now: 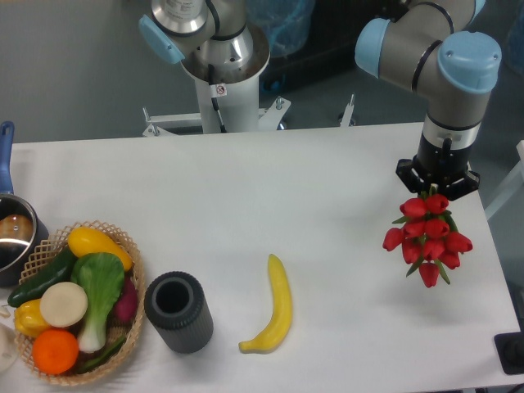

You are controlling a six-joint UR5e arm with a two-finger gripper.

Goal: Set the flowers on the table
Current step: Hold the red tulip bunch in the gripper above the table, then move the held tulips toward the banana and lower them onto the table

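Hanging straight below the gripper (440, 193), the flowers (427, 239) were clamped by their stems, with the red buds pointing down toward the table (327, 188). Their long axis stood nearly vertical, well to the right of the banana (274, 307), so I judged that they must come down and tilt before release.

I count one bunch of flowers (428, 239) with roughly eight red buds, though overlap keeps me from an exact number, plus one banana (273, 309), one dark ribbed cylinder (178, 312), one wicker basket (131, 260) and one blue-handled pot (11, 232). Inside the basket I make out one orange (56, 350), one cucumber (42, 276), one leafy green vegetable (101, 286), one pale round slice (64, 304) and two yellow pieces, with one purple item half hidden
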